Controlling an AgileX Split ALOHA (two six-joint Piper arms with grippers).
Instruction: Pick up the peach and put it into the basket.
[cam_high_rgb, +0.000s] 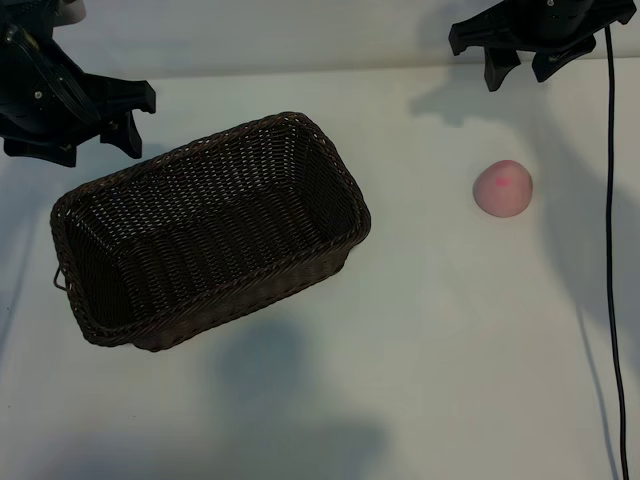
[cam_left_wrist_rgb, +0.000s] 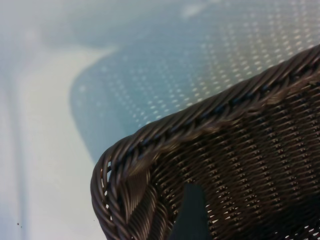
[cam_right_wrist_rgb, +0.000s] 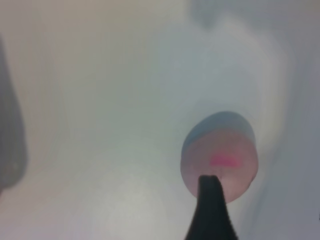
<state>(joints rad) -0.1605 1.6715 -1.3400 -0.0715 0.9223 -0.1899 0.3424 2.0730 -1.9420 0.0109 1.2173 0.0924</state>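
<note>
On the white bench (cam_high_rgb: 430, 350), the nearest thing in the exterior view is the basket (cam_high_rgb: 210, 230), lying at about nine o'clock from the centre, its long axis slanted and a small wire loop at its lower left end. It holds nothing. The peach (cam_high_rgb: 503, 188) sits at about two o'clock, well apart from the basket, its pink-red spot facing up. A black cable (cam_high_rgb: 610, 200) runs down the right edge.

Farther back, the left gripper (cam_high_rgb: 125, 115) hangs at ten o'clock just above the basket's far left rim, fingers apart, holding nothing. The right gripper (cam_high_rgb: 525, 65) hovers at one o'clock beyond the peach, fingers apart and empty; in its wrist view one finger (cam_right_wrist_rgb: 210, 210) overlaps the peach (cam_right_wrist_rgb: 220, 155).
</note>
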